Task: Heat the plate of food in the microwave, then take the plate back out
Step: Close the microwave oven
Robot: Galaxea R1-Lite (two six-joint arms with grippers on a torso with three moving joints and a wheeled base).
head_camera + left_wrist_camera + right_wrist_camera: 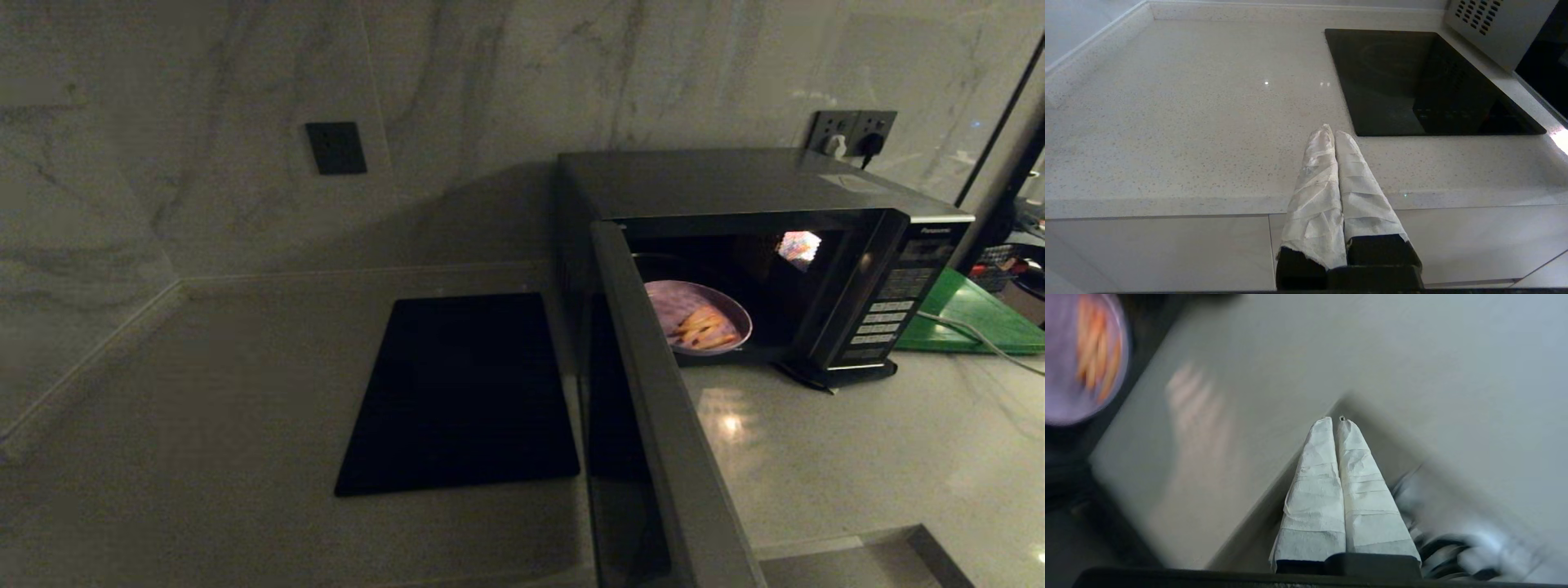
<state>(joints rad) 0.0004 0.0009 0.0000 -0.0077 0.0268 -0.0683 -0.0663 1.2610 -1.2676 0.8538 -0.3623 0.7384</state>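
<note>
Our pale speckled bench (857, 457) carries the microwave (735, 188) far right, a black panel (461, 392) left, a green board (971, 314) beyond.

Home kitchen, dim light. Pale speckled stone bench (1188, 134) runs along a marble-veined wall (490, 73) with a low upstand at the join. A flat black cooktop panel (461, 392) is set flush into the bench. Beside it stands the microwave (890, 302), its door open, plugged into a wall socket (853, 131). White cabinet fronts (1167, 249) show under the bench edge. A green board (971, 314) lies at far right.
</note>
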